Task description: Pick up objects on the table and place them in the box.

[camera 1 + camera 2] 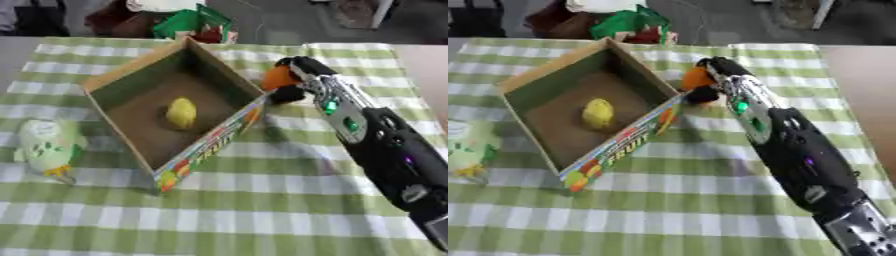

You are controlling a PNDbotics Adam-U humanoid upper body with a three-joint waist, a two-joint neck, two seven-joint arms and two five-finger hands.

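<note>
Right hand (293, 80) curled round a small orange object (278, 77), held just beside the cardboard box (131, 70) at its right wall, near the rim. Judged light, rounded, probably smooth: the enclosing grip suits it; could slip if the fingers relax early. Yellow lemon-shaped object (181, 113) already lies on the box floor. Pale green-and-white toy (48, 147) lies on the checked cloth (262, 215) left of the box; looks soft, best taken round its middle. Orange object partly hidden by the fingers, identity unclear. Left hand not visible.
</note>
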